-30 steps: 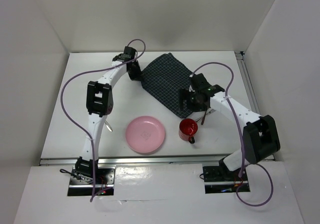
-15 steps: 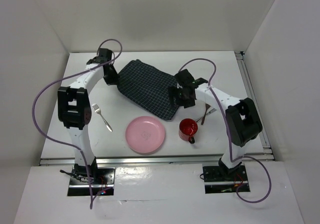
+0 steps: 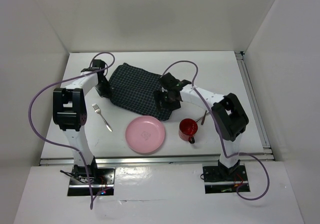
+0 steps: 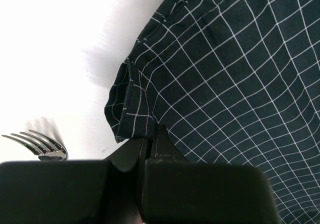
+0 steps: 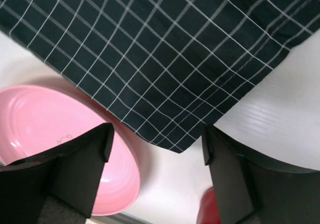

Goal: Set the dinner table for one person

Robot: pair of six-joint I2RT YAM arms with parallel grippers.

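A dark navy checked cloth [image 3: 136, 90] lies on the white dinner table [image 3: 220, 69]. My left gripper [image 3: 103, 87] is shut on the cloth's left corner [image 4: 131, 116]. My right gripper [image 3: 167, 102] is open just above the cloth's near right corner [image 5: 181, 143], which lies between the fingers [image 5: 84, 170]. A pink plate [image 3: 145, 134] lies in front of the cloth and shows in the right wrist view [image 5: 60, 134]. A red cup [image 3: 188, 129] stands to its right. A fork [image 3: 102, 117] lies at the left, its tines in the left wrist view [image 4: 37, 143].
A brownish utensil [image 3: 202, 117] lies to the right of the cup, partly behind my right arm. The red cup's rim shows at the bottom of the right wrist view [image 5: 210, 209]. A metal rail [image 3: 252, 104] runs along the table's right edge.
Both arms have swung to the left and the cloth has slid left across the table with them. The fork, partly hidden a second ago, now shows in full. Plate and cup have not moved.
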